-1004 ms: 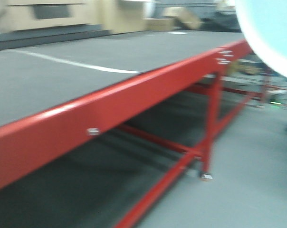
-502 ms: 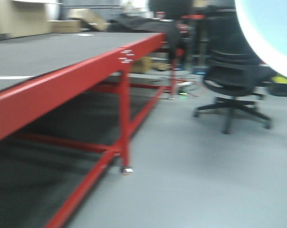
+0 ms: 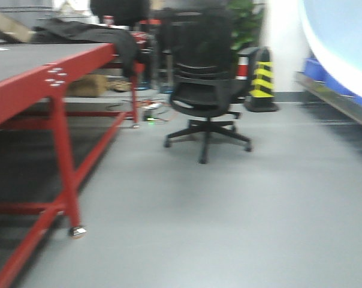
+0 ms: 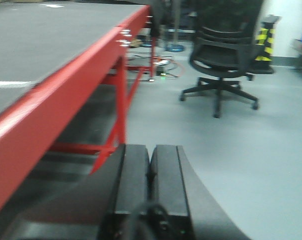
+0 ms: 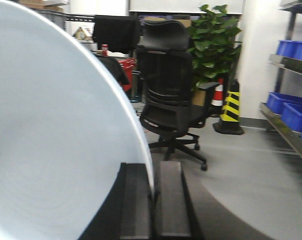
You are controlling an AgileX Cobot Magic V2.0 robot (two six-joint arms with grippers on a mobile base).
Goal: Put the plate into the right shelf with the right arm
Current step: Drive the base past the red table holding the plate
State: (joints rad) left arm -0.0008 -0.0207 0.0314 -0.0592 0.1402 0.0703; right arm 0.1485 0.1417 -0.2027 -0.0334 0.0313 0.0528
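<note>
The plate stands on edge in the right gripper. Its rim is pinched between the two dark fingers, and its pale, smooth face fills the left half of the right wrist view. In the front-facing view the same plate shows as a pale curved sheet in the upper right corner, held up in the air and clear of everything around it. The right shelf runs along the right side of the room, a steel rack whose lower rail carries blue bins, with more blue bins on the tier above. The plate is well apart from it and rests on none of its levels. The left gripper has its two black pads pressed flat together with nothing between them, and it hangs above the grey floor beside the red-framed bench. That bench takes up the left side of the front view, its grey top edged in red. A black office chair on a star base stands in the middle of the floor between the bench and the shelf. Behind it are a yellow-and-black striped cone and a leafy green plant against the white wall. The front view is somewhat blurred.
</note>
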